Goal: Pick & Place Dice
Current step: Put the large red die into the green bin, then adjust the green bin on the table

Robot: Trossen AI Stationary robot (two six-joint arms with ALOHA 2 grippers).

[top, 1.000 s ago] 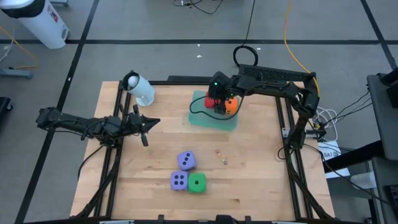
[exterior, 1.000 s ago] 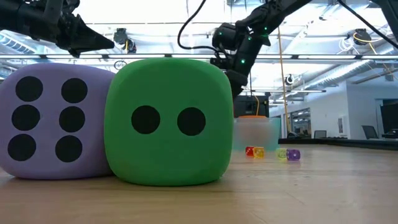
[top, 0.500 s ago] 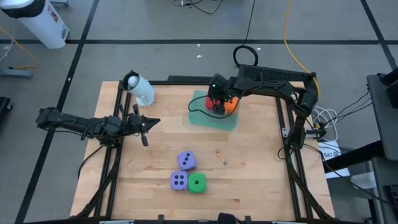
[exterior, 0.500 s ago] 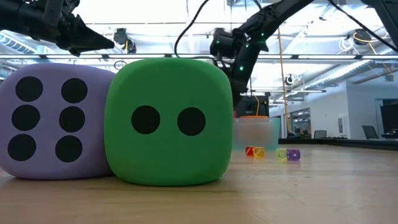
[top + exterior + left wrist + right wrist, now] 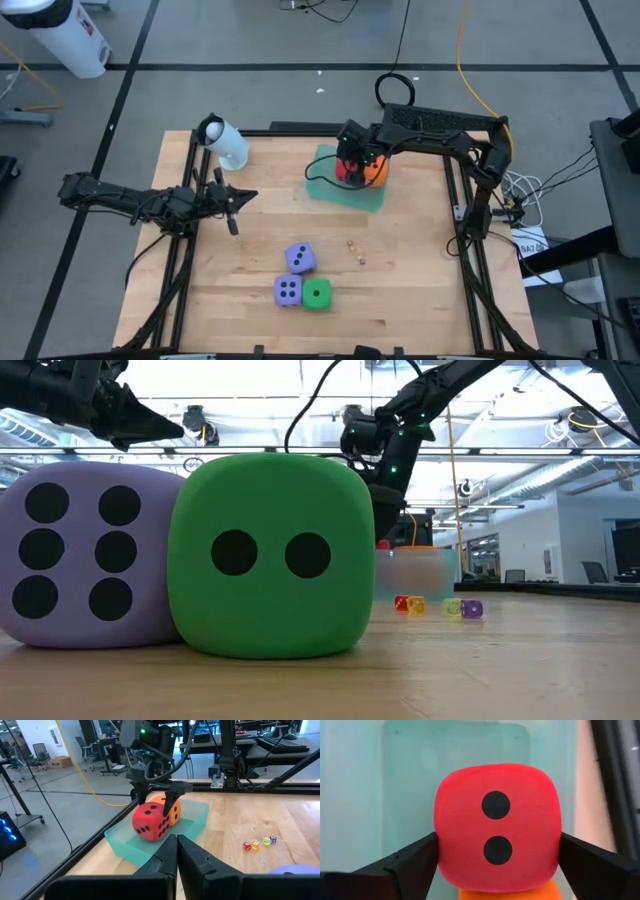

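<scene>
Right gripper (image 5: 349, 168) has come down a little since a second ago, open around the red die (image 5: 346, 170). In the right wrist view the two fingers (image 5: 402, 865) are at the red die's (image 5: 498, 827) sides, two pips facing the camera, teal tray (image 5: 405, 780) below it. The left wrist view shows that gripper (image 5: 156, 785) straddling the red die (image 5: 151, 821), which sits in the tray (image 5: 122, 844) against the orange die (image 5: 172, 810). From above, the orange die (image 5: 374, 170) is half hidden by the arm.

The other three dice have not moved: one purple die (image 5: 299, 258) alone, another purple die (image 5: 287, 291) touching the green die (image 5: 317, 293). In the low view the green die (image 5: 272, 555) and a purple die (image 5: 75, 555) fill the foreground and block most of the tray (image 5: 412, 572); the second purple die is out of sight there.

Left gripper (image 5: 236, 198) hangs over the table's left side, fingers pressed together, well apart from every die.
</scene>
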